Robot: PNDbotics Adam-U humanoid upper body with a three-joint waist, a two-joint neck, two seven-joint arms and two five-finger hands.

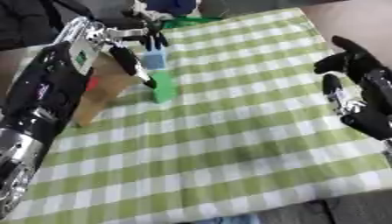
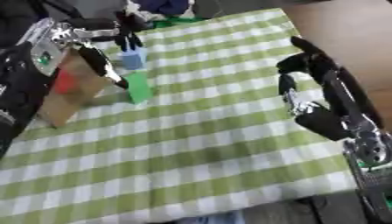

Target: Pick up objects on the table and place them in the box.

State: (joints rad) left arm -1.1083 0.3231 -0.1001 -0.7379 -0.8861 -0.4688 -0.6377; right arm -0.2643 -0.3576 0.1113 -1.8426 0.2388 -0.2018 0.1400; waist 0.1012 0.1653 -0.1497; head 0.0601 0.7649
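Likely a lab or demo space, green-checked tablecloth [image 1: 229, 131] on table, cardboard box [image 1: 103, 94], humanoid arms

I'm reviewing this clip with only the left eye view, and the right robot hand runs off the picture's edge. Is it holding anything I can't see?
Observer: No. The right eye view shows the whole right robot hand, down to its silver wrist joint. Its fingers are relaxed and hold nothing.
Operator: And the red bit by the cardboard box, half behind the left arm?
Observer: In the right eye view the arm covers less of it. A red patch shows plainly against the box, but I cannot tell what it is.
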